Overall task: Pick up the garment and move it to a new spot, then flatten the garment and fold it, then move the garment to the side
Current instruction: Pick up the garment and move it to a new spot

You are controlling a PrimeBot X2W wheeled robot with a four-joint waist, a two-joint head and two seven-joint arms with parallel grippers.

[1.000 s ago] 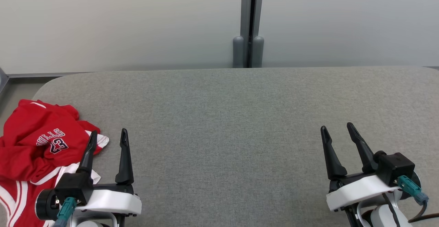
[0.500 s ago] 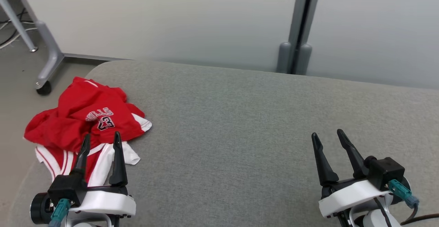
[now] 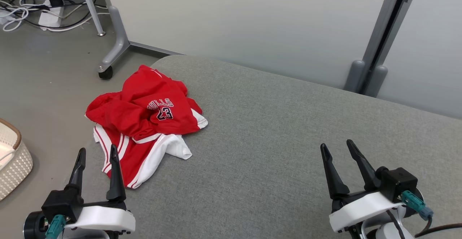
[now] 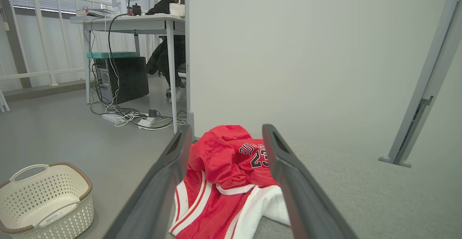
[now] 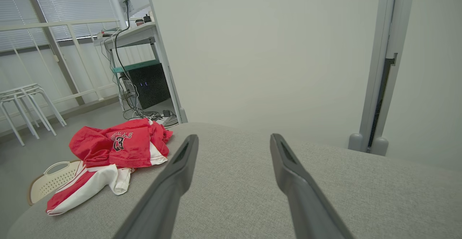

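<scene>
Two grippers, one garment, no task step completed.

Item 1: red Bulls no. 23 jersey (image 3: 151,116), white-and-red trim, crumpled in a heap. It lies just ahead of the left gripper (image 3: 97,148) and slightly to that gripper's inner side, on a corner of the grey fabric-covered table (image 3: 288,141). It lies well apart from the right gripper (image 3: 335,143), ahead and far to its left.

Item 2: left gripper. Fingers spread, nothing between them. Tips stop short of the cloth without touching it. In the left wrist view the jersey (image 4: 231,166) sits framed between the two fingers.

Item 3: right gripper. Fingers spread, empty, bare table ahead of it.

Item 4: white lattice basket (image 3: 14,159), on the floor to the outer side of the left gripper.

Progress, as judged: the pickup has not begun. Remaining steps are to grasp the jersey, carry it to a new spot, flatten it, fold it, and shift it aside.
</scene>
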